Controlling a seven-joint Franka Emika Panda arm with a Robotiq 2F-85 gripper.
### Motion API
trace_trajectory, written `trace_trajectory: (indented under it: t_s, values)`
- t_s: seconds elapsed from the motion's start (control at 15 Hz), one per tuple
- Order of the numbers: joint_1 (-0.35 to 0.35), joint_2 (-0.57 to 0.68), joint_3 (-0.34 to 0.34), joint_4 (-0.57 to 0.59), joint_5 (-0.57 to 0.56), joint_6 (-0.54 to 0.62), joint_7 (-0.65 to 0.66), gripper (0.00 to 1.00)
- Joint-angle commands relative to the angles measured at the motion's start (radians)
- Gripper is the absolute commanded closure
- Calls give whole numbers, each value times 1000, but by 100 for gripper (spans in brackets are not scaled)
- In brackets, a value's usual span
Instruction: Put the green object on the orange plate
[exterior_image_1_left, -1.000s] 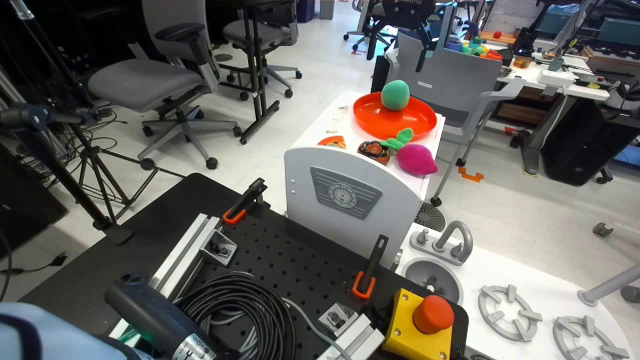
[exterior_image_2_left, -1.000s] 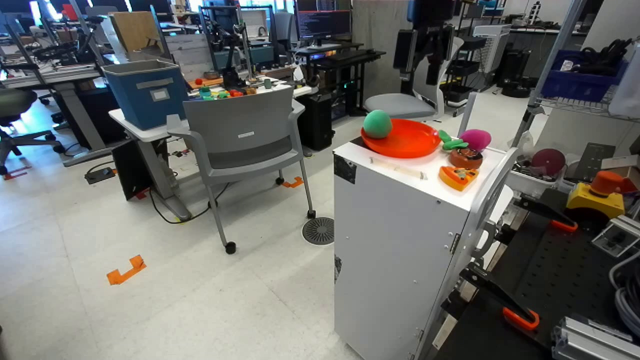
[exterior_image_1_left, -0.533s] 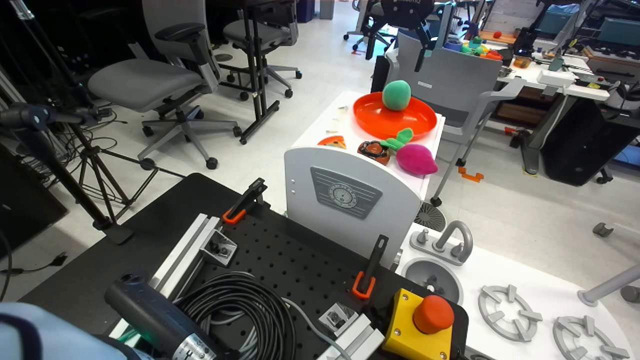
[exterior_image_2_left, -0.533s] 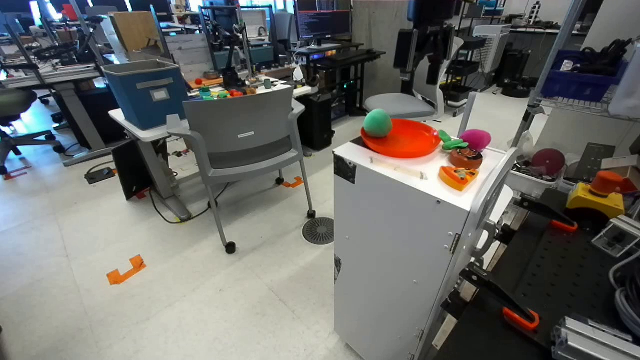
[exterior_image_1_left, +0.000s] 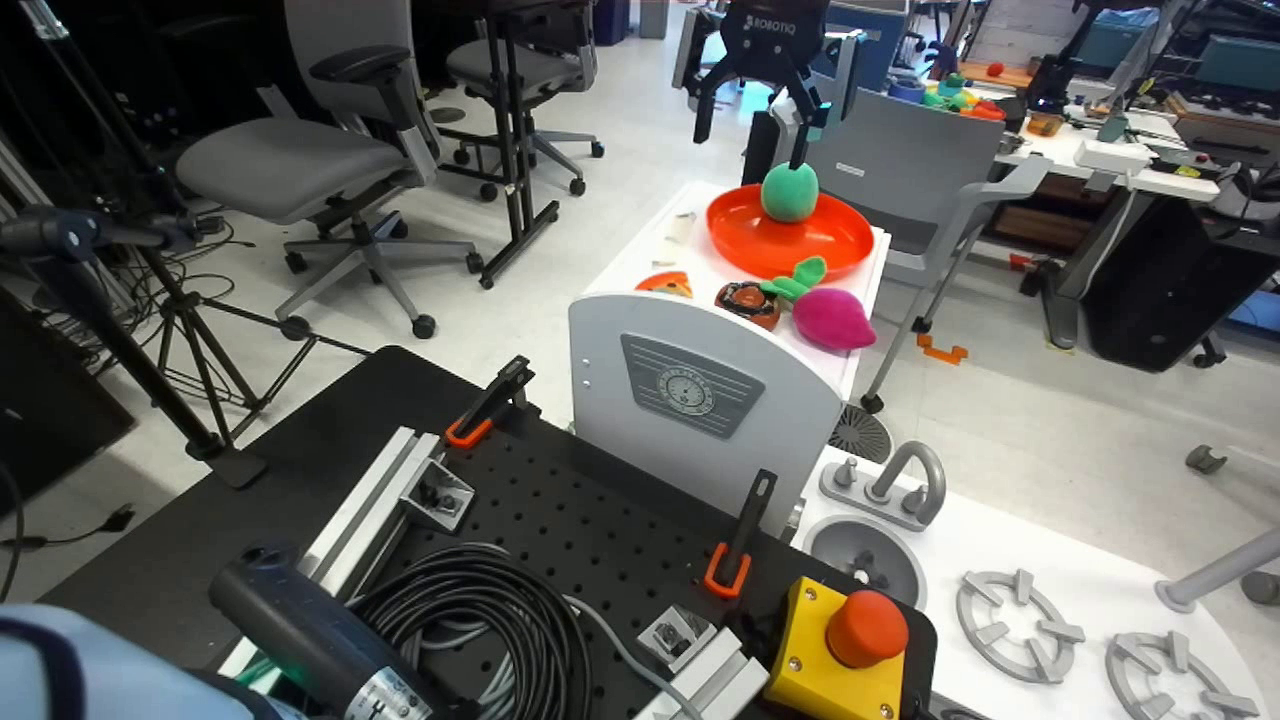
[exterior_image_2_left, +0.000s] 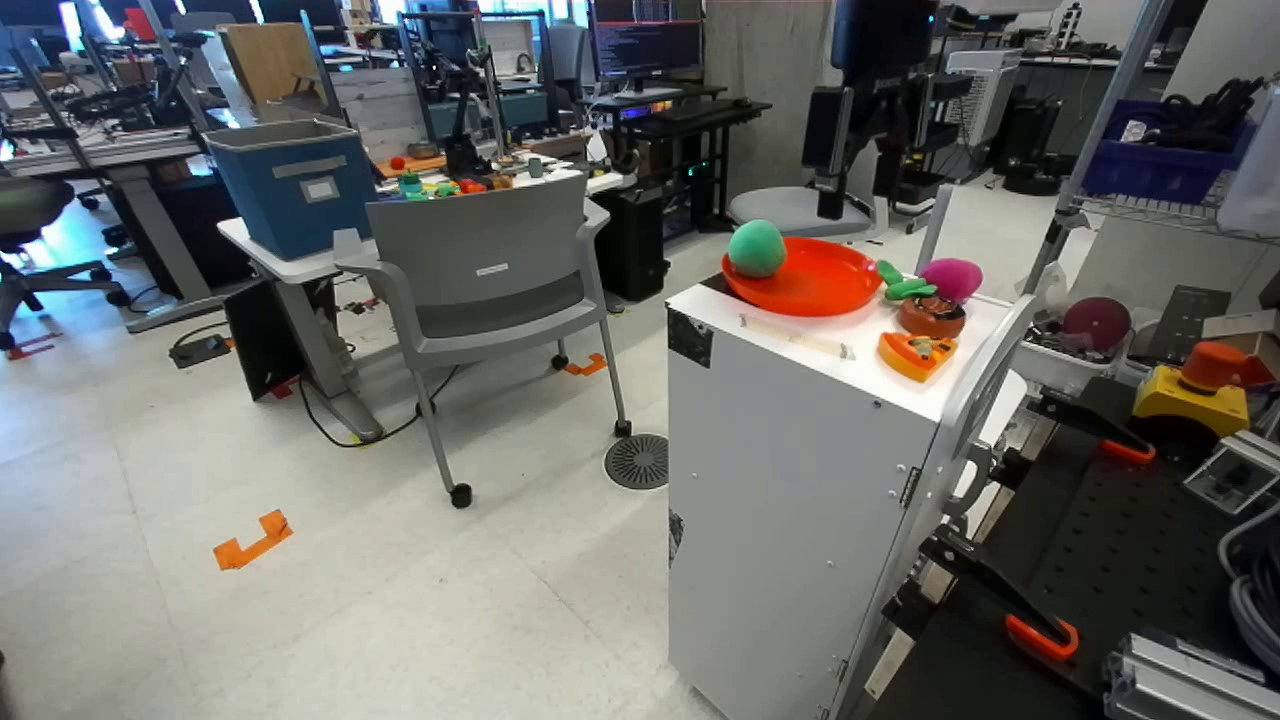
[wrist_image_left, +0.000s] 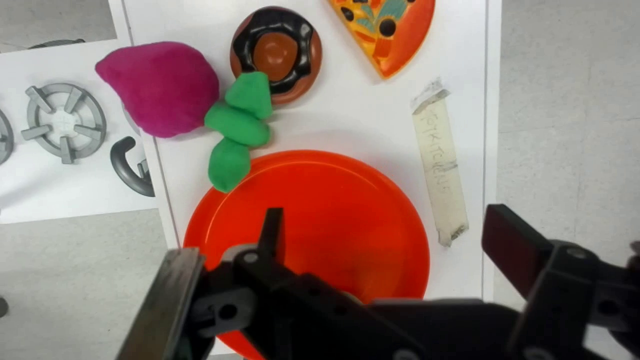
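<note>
Nearest to the camera, in an exterior view, lies a black board with holes, which carries a coil of black cable. Near the coil sits a yellow box with a red button. After the board rises a grey panel with a dial. Behind this panel begins the white cabinet top, and on it are, first, a toy slice of pizza, a toy doughnut and a magenta thing with a pointed end. Green leaves touch the magenta thing, and in the wrist view they overlap also the doughnut and the rim of the orange plate. This plate comes next, and the green ball is resting on it, a little aside from its middle. Higher hangs the gripper, with its fingers spread wide and only air between them; an exterior view shows a gap from it to the ball. Farther stands a grey chair, and behind the chair a desk bears small colourful things
</note>
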Motion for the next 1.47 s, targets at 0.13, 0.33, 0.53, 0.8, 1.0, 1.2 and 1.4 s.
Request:
trace_trajectory:
  t_s: [0.13,0.33,0.53,0.8,1.0,1.2,1.4]
  values:
    - [9,-61,3,-70,2,20,12,0]
    - [6,-32,1,-41,0,-1,8,0]
    - [6,-36,1,-45,0,-1,8,0]
    - [6,-36,1,-45,0,-1,8,0]
    - [6,-36,1,-45,0,-1,8,0]
    - [6,-36,1,-45,0,-1,8,0]
    - [6,-36,1,-45,0,-1,8,0]
